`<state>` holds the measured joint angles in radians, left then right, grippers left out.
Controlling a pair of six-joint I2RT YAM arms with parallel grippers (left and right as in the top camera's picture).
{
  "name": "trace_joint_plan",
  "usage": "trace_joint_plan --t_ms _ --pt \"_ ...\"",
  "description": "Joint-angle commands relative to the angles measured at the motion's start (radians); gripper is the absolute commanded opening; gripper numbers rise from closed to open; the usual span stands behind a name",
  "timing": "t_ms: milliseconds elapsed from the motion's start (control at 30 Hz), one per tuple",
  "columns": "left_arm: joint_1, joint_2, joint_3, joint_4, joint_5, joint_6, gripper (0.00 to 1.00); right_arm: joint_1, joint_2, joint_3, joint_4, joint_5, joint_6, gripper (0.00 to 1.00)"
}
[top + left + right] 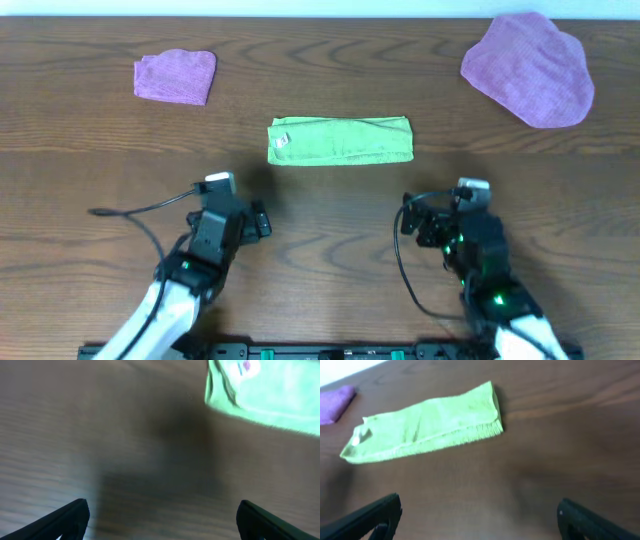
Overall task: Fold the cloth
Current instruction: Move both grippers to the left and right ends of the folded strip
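Across the dark wood-grain surface, your lime-green microfibre cloth lies at the middle, beyond both arms and touching neither. It already looks folded once into a long flat band, so I judge you are between folds. Your left gripper and right gripper hover on the near side, jaws wide apart and holding nothing. The next move likely calls for pinching one short end and carrying it over onto the other, with the edges matched. The band lies flat with its layered long edge toward you. The small white tag shows at its left end.
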<state>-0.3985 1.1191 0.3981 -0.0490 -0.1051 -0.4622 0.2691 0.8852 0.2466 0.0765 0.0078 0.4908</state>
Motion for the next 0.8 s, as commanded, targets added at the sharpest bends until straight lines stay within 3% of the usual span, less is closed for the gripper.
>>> trace_joint_plan --t_ms 0,400,767 --pt "0.007 0.092 0.111 0.003 0.116 0.037 0.95 -0.054 0.093 0.013 0.063 -0.16 0.029 0.99" --pt "0.04 0.412 0.425 0.001 0.29 0.074 0.95 -0.115 0.294 0.153 0.062 -0.249 -0.01 0.99" --pt "0.042 0.619 0.641 -0.058 0.347 0.127 0.95 -0.126 0.486 0.285 0.061 -0.289 -0.043 0.99"
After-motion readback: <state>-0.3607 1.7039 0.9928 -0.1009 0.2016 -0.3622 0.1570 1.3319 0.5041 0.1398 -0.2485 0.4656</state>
